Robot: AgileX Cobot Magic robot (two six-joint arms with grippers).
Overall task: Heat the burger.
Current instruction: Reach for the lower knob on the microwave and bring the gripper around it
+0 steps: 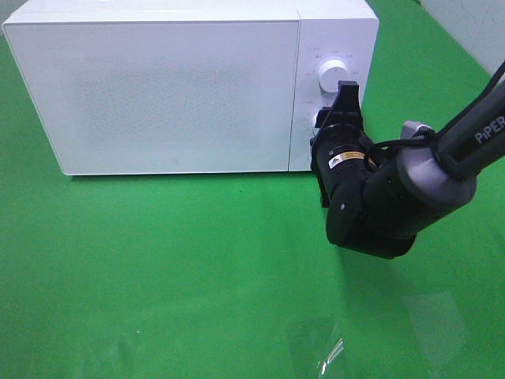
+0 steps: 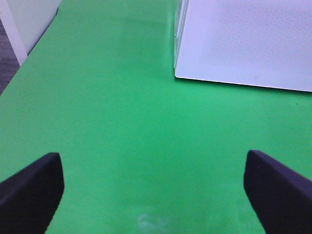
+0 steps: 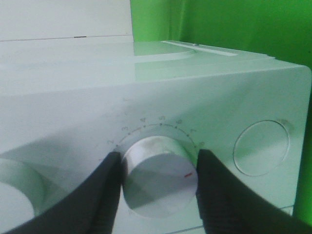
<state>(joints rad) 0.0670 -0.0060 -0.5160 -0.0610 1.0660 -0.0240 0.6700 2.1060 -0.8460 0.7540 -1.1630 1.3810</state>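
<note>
The burger is out of view. The white microwave (image 1: 158, 87) stands at the back of the green table with its door shut. My right gripper (image 1: 344, 99) reaches to its control panel. In the right wrist view the two black fingers (image 3: 105, 190) press on either side of a round white dial (image 3: 156, 180) with a red mark, so that gripper (image 3: 158, 156) is shut on the dial. My left gripper (image 2: 151, 161) is open with nothing between its fingers, above bare green cloth near a lower corner of the microwave (image 2: 243, 44). It does not show in the exterior view.
A second dial (image 1: 333, 75) sits above the gripped one on the panel, and a round flush button (image 3: 261, 148) lies beside it. A scrap of clear plastic (image 1: 331, 351) lies on the green cloth near the front edge. The table's side edge (image 2: 29, 58) shows in the left wrist view.
</note>
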